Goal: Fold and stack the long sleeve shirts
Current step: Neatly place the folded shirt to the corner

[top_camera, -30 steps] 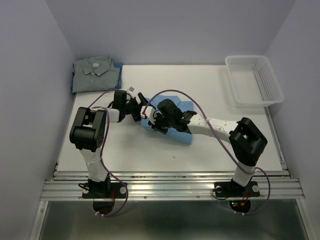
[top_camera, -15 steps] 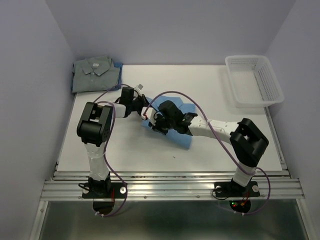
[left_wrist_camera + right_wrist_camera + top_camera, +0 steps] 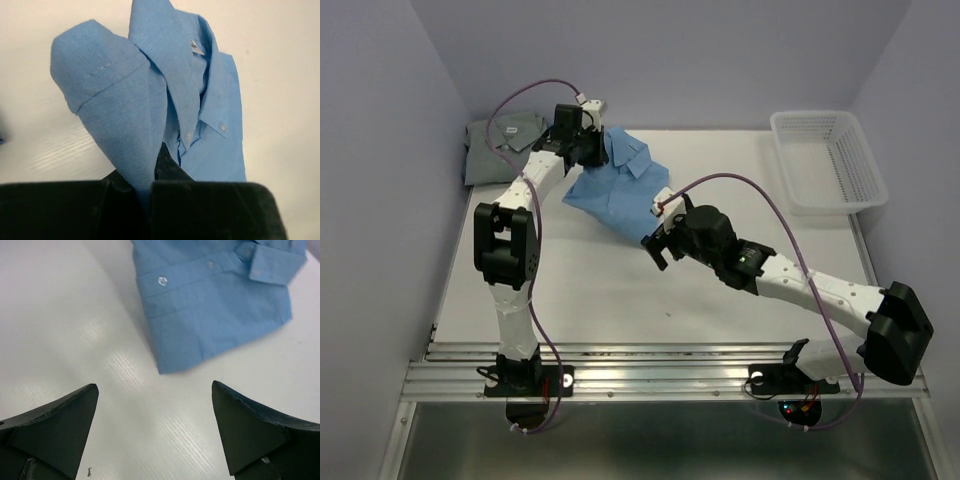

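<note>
A folded light blue long sleeve shirt (image 3: 620,185) lies left of the table's middle, its collar end raised toward the back. My left gripper (image 3: 592,148) is shut on a fold of this shirt (image 3: 150,100) near the collar, the cloth pinched between the jaws (image 3: 150,186); a small white neck label (image 3: 197,47) shows. My right gripper (image 3: 655,238) stands open just off the shirt's near corner (image 3: 210,315), with only bare table between its fingers (image 3: 154,386). A grey-green shirt (image 3: 505,145) lies folded at the back left corner.
A white mesh basket (image 3: 830,160) stands at the back right. White table surface (image 3: 620,290) stretches in front of the shirt. Purple cables loop over both arms. Walls close in the left, back and right sides.
My left gripper closed on the blue shirt and carried it toward the back left. My right gripper opened, let the shirt go and drew back to the right.
</note>
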{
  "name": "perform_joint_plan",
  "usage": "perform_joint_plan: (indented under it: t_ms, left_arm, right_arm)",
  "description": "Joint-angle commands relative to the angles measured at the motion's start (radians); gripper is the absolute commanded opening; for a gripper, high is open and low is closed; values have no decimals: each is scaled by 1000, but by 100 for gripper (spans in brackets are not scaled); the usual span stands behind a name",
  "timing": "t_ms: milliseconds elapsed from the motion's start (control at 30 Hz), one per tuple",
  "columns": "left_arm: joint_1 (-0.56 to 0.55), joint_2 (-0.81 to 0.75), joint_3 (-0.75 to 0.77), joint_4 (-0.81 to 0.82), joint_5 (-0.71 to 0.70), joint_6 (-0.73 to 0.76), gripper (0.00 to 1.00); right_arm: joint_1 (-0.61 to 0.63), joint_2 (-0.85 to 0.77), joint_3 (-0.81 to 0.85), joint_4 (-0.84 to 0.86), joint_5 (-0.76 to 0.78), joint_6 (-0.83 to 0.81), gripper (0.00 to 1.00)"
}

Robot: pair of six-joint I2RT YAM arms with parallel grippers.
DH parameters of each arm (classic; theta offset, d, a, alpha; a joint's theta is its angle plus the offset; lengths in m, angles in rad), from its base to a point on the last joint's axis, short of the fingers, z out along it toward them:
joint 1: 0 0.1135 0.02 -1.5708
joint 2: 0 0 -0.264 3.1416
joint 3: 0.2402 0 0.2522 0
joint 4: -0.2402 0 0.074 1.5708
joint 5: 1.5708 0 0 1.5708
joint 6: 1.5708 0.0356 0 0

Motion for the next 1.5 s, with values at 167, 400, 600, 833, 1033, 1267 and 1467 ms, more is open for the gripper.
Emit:
perform_joint_plan:
  t_ms: [167,400,600,833,1033,1267,1467]
  left_arm:
    - [97,59,340,-270,-134,291,0]
    - [195,65,501,-271,-105,412,0]
    - [256,93,564,-182,-56,412,0]
    - [290,160,661,-123,17,377,0]
    - [293,170,700,-64,44,303,0]
    - [353,228,713,13,30,188,0]
    - [436,307,719,76,50,78,0]
  right_arm:
    - [-41,-89,-99,84,482,82,100]
    - [-110,-89,-101,94,471,86,100]
    - [-119,-75,-86,103,459,79,100]
    - [-119,-92,-95,103,464,81,100]
    - [-128,-83,-95,107,471,78,100]
    - [-128,-37,-64,109,481,76,100]
    - [-128,6,-24,107,474,79,100]
